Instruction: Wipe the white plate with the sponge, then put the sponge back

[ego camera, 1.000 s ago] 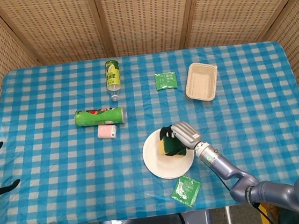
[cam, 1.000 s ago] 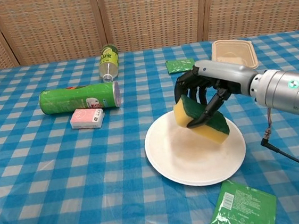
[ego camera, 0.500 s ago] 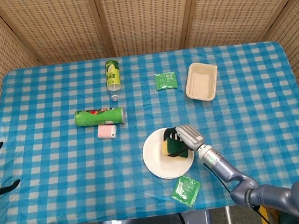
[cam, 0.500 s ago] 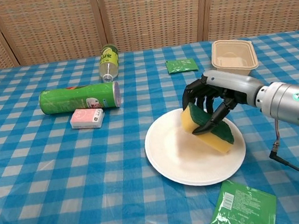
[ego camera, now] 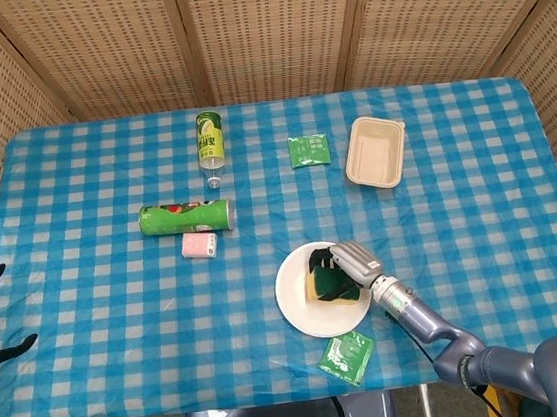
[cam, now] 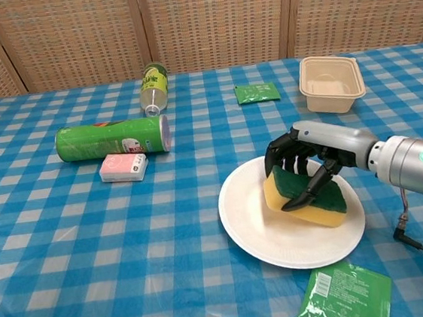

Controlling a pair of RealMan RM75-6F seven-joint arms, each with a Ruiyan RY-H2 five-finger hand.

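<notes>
Over the last second the right hand (cam: 303, 165) comes down and draws back toward the robot, bringing the sponge (cam: 306, 196) from a tilted hold above the white plate (cam: 257, 233) to lie flatter against it. The plate itself slides with the wiping, ending nearer the front right of the surface, closer to the green packet (cam: 343, 294).

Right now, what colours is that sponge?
Yellow with a green top; the sponge shows best in the chest view.
</notes>
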